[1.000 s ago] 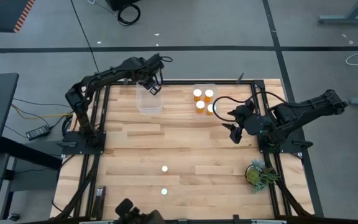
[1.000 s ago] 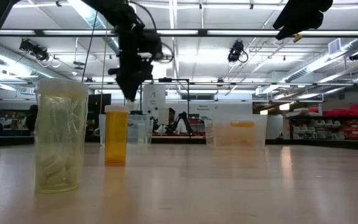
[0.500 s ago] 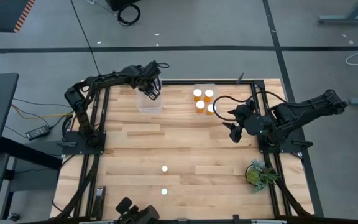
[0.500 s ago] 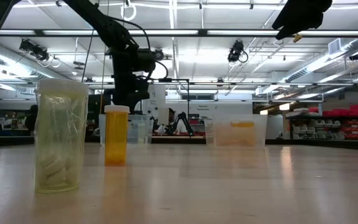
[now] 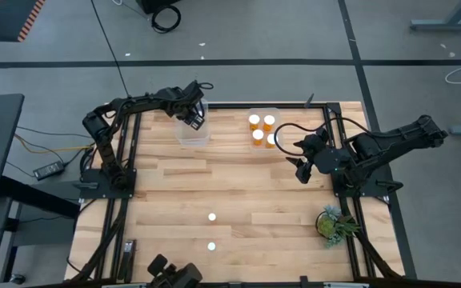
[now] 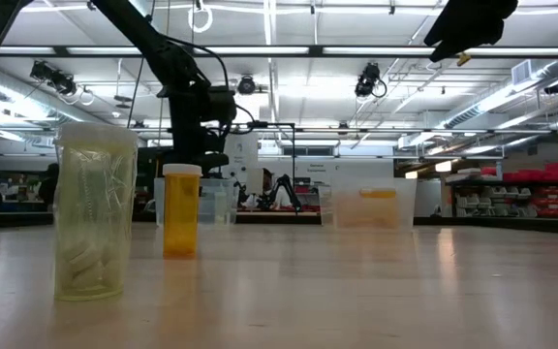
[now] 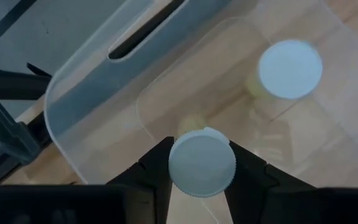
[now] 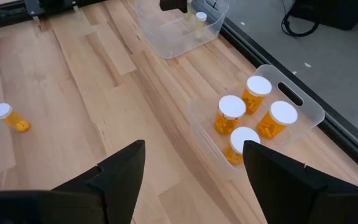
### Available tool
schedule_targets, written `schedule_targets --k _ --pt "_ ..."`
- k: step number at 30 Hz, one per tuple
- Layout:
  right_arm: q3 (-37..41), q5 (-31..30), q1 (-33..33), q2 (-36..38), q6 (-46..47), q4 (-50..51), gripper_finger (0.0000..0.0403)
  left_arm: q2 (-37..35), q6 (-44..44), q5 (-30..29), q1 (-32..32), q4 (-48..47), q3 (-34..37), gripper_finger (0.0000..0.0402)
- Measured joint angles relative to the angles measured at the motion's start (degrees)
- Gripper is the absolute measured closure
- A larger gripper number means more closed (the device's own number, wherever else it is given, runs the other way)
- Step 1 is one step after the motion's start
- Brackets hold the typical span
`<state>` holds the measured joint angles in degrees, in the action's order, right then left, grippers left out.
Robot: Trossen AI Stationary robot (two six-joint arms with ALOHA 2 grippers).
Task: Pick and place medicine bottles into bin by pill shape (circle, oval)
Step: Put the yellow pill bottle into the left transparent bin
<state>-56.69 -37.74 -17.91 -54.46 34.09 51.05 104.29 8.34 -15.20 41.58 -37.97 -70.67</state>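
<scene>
My left gripper (image 5: 195, 118) reaches down into the clear left bin (image 5: 192, 133) at the table's far side, shut on a medicine bottle with a white cap (image 7: 201, 163). A second bottle (image 7: 289, 68) stands on that bin's floor. The clear right bin (image 5: 274, 114) holds several amber bottles (image 8: 232, 115). Two more bottles (image 5: 212, 217) (image 5: 211, 246) stand on the table's near half. My right gripper (image 5: 301, 170) hangs open above the table beside the right bin, with nothing between its fingers. My left gripper pinches the bottle's white cap (image 7: 178, 167) between its two fingers, one finger on each side of the cap's rim. The fingers come from above, slanting down. The bottle hangs below them inside the left bin; whether its base touches the bin floor is hidden.
A small green potted plant (image 5: 334, 224) stands at the near right corner. In the low view an amber bottle (image 6: 181, 209) and a pale yellow one (image 6: 95, 208) stand close to the camera. Dark frame rails (image 5: 131, 160) run along the table's sides.
My left gripper has gone down into the left bin, carrying the bottle with it, still shut on the cap. The drop was faster at first and has slowed.
</scene>
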Motion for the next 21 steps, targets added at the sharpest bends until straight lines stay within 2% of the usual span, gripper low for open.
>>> schedule_targets --k 4,11,21 --pt "0.0 0.0 0.0 0.0 0.0 0.0 0.0125 0.0 0.0 0.3 0.0 0.1 0.0 0.0275" --pt "0.0 0.0 0.0 0.0 0.0 0.0 0.0125 0.0 0.5 4.1 0.0 0.3 0.0 0.0257" --pt "0.0 0.0 0.0 0.0 0.0 0.0 0.0125 0.0 1.2 4.1 0.0 0.3 0.0 0.027"
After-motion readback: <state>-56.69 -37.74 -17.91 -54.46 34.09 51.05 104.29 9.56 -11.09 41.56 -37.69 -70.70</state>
